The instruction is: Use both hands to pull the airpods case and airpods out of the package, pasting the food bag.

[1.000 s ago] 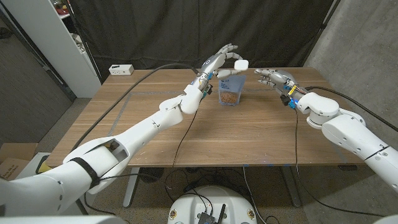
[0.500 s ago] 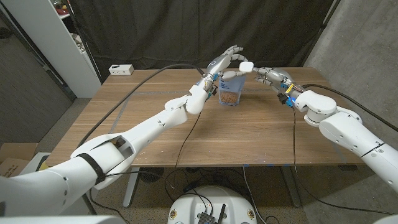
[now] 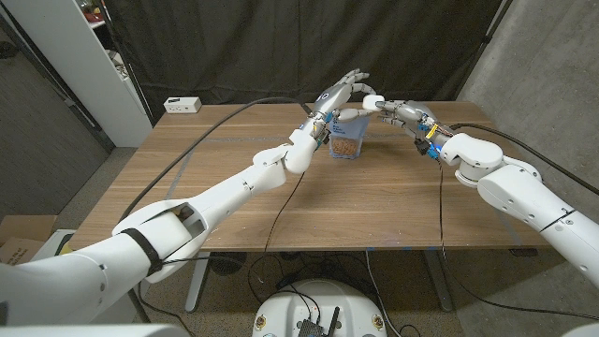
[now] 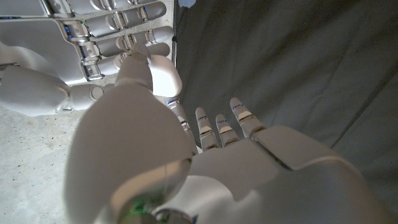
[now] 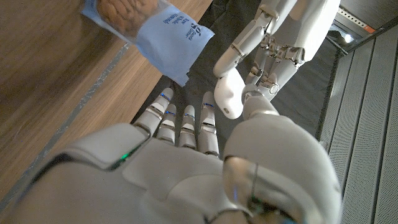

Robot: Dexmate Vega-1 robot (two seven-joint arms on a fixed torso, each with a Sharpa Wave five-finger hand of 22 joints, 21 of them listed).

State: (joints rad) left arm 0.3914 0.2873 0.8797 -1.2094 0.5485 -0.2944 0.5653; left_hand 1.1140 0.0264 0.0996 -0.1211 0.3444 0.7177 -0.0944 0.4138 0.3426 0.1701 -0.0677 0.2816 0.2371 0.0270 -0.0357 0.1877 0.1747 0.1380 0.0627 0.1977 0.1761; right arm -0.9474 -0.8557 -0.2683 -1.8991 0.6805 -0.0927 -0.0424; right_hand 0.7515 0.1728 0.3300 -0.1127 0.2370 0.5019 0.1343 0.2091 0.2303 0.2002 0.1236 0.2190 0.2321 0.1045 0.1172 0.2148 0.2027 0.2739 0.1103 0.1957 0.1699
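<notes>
Fingers point(image 3: 354, 79) of the left hand pinch one white airpods case point(image 3: 372, 100) above one blue food bag point(image 3: 346, 134).

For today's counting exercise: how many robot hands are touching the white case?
2: the left hand and the right hand meet at the white case above the food bag.

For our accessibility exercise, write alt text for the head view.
Above a standing food bag at the wooden table's far side, the left hand and right hand meet around a small white case.
</notes>
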